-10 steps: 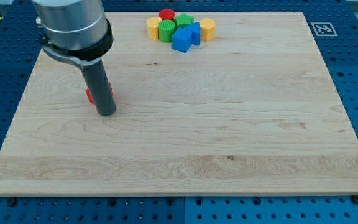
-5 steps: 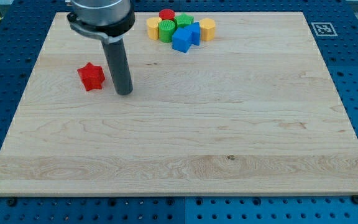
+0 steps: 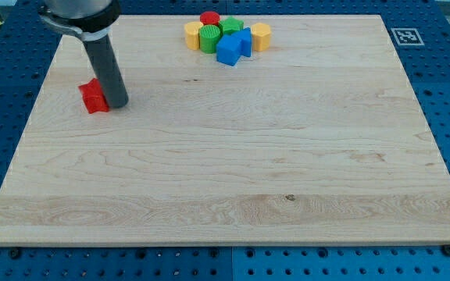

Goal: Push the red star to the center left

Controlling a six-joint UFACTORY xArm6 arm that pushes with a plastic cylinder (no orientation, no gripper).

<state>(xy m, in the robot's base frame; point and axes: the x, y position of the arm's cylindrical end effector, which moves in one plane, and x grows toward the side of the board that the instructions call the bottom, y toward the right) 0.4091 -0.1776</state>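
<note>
The red star [image 3: 92, 97] lies on the wooden board [image 3: 233, 156] near its left edge, a little above mid-height. The dark rod comes down from the view's top left, and my tip [image 3: 117, 104] rests on the board right against the star's right side. The rod hides part of the star's right edge.
A cluster of blocks sits at the top middle of the board: a red cylinder [image 3: 209, 17], a green cylinder [image 3: 208, 37], a green block [image 3: 230, 28], two blue blocks [image 3: 229, 51], a yellow block [image 3: 191, 33] and a yellow hexagon [image 3: 261, 36]. A marker tag [image 3: 404, 36] is at the top right corner.
The tip moved from below the star up and to its right, then left against it. The star slid up and then further left toward the board's left edge.
</note>
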